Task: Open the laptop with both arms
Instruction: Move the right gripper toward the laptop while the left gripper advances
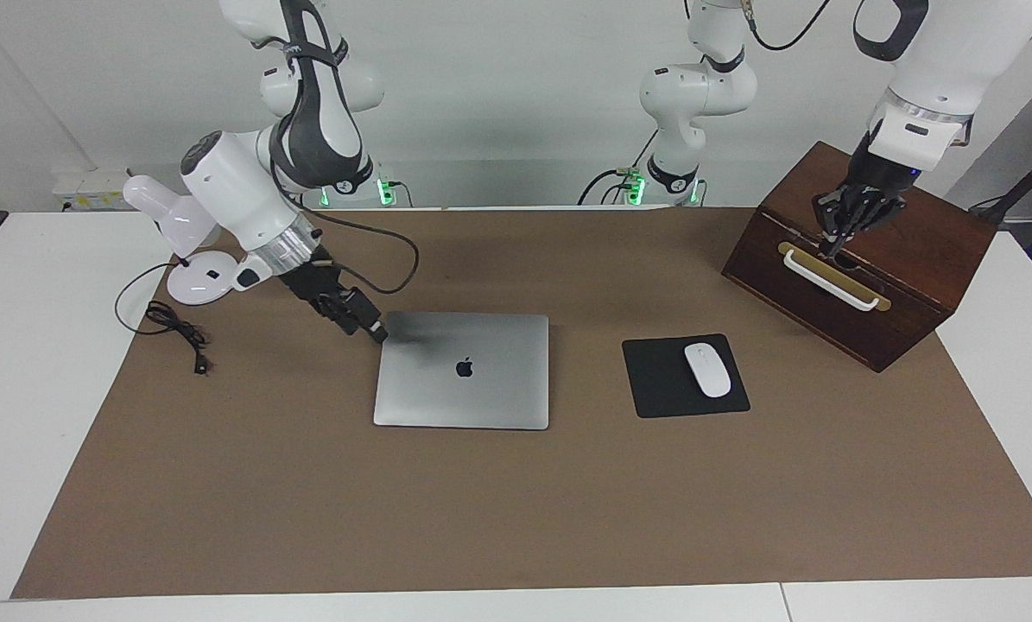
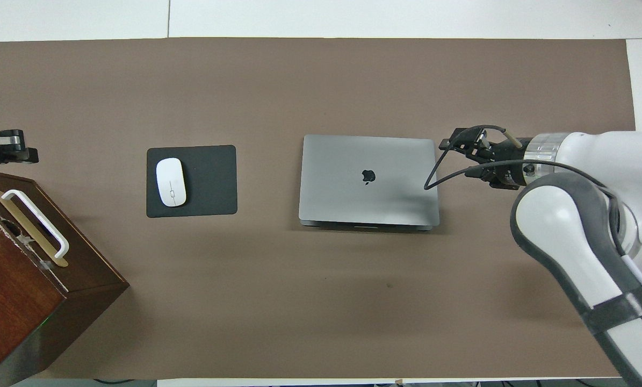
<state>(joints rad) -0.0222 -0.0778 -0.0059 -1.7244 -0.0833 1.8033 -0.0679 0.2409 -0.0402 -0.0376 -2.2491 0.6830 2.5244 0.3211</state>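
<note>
The silver laptop (image 1: 464,380) lies shut and flat in the middle of the brown mat, black apple logo up; it also shows in the overhead view (image 2: 369,199). My right gripper (image 1: 378,332) hangs well above the laptop's edge toward the right arm's end, tips toward its corner; the overhead view shows the gripper (image 2: 445,144) just beside that edge. It does not touch the lid. My left gripper (image 1: 829,249) points down over the front of the wooden box, well away from the laptop, and shows at the overhead view's edge (image 2: 22,148).
A black mouse pad (image 1: 654,384) with a white mouse (image 1: 707,370) lies beside the laptop toward the left arm's end. A wooden box (image 1: 913,259) with a white handle (image 1: 831,281) stands at that end. A white desk lamp (image 1: 192,233) and black cable (image 1: 174,328) are at the right arm's end.
</note>
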